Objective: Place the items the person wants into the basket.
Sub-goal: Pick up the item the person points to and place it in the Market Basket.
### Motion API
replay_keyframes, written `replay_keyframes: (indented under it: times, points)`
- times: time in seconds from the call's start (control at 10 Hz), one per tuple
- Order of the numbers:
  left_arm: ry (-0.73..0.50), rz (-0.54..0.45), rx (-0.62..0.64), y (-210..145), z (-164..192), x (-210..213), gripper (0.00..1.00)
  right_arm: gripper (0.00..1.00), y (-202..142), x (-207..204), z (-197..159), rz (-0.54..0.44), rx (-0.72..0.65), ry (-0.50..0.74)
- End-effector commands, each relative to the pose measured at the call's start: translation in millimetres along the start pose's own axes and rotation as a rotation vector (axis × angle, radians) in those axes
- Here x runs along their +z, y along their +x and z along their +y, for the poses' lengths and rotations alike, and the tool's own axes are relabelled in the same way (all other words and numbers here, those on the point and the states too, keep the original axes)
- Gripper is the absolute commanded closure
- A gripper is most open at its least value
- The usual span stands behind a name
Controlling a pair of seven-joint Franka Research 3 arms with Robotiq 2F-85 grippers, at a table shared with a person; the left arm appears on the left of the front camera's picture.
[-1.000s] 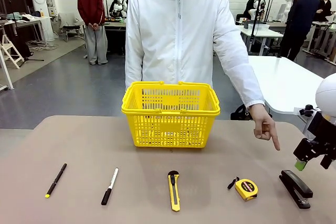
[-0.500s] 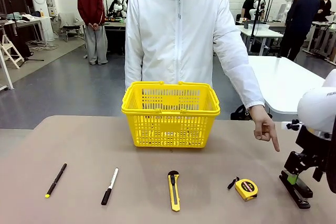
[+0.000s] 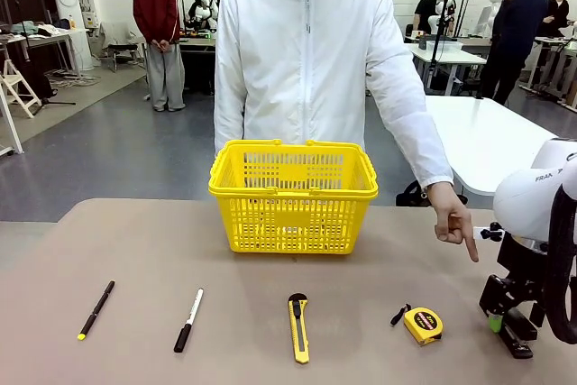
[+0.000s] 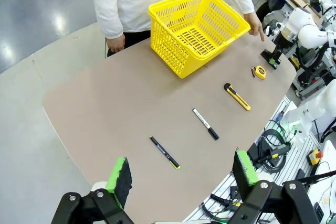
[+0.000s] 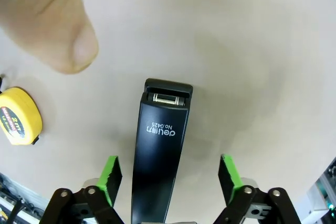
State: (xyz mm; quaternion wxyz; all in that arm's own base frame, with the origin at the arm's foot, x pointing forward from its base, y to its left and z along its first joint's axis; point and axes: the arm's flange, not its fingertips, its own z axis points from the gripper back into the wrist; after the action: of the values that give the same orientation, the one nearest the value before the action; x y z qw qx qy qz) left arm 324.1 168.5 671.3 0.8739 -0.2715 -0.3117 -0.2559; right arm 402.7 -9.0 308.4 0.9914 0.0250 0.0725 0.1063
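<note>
Black stapler (image 5: 160, 145) lies lengthwise between the right gripper's (image 5: 168, 174) green pads (image 5: 111, 174) — the jaws stand apart, with bare table (image 3: 180, 250) showing on either side of it, so nothing is gripped. This gripper is down low at the table. The person's hand (image 3: 453, 223) points a finger downward just beyond it and a little to its left; whether the fingertip touches the table I cannot tell. A yellow tape (image 3: 422, 324) sits near the gripper on its left.

Farther left of it, in one row along the near edge, lie the knife (image 3: 298, 328), then the marker (image 3: 188, 319), then the pen (image 3: 96, 309), each apart from the next. The basket (image 3: 293, 196) stands upright well beyond that row, ahead and left of the right gripper, handles folded down, directly in front of the person (image 3: 306, 60).

The left gripper (image 4: 181, 174) hangs high above the table with its jaws wide open and nothing in them — the pen lies nearest ahead of its fingertips, then the marker and the knife, and the basket farthest off.
</note>
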Motion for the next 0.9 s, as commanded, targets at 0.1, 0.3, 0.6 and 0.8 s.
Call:
replay_keyframes:
  times: [0.1,0.3,0.6,0.8]
  points:
    - [-0.01,-0.008,-0.021,-0.4,0.5,1.2,0.0,0.83,1.3,7.9,3.1,-0.02,-0.004,-0.048]
    - [-0.01,-0.008,-0.021,-0.4,0.5,1.2,0.0,1.0,-3.0,12.4,5.4,-0.032,-0.007,-0.061]
    - [-0.01,-0.008,-0.021,-0.4,0.5,1.2,0.0,1.0,-5.7,14.5,7.9,-0.033,-0.01,-0.079]
    - [-0.01,-0.008,-0.021,-0.4,0.5,1.2,0.0,1.0,-6.1,15.3,7.7,-0.028,-0.013,-0.077]
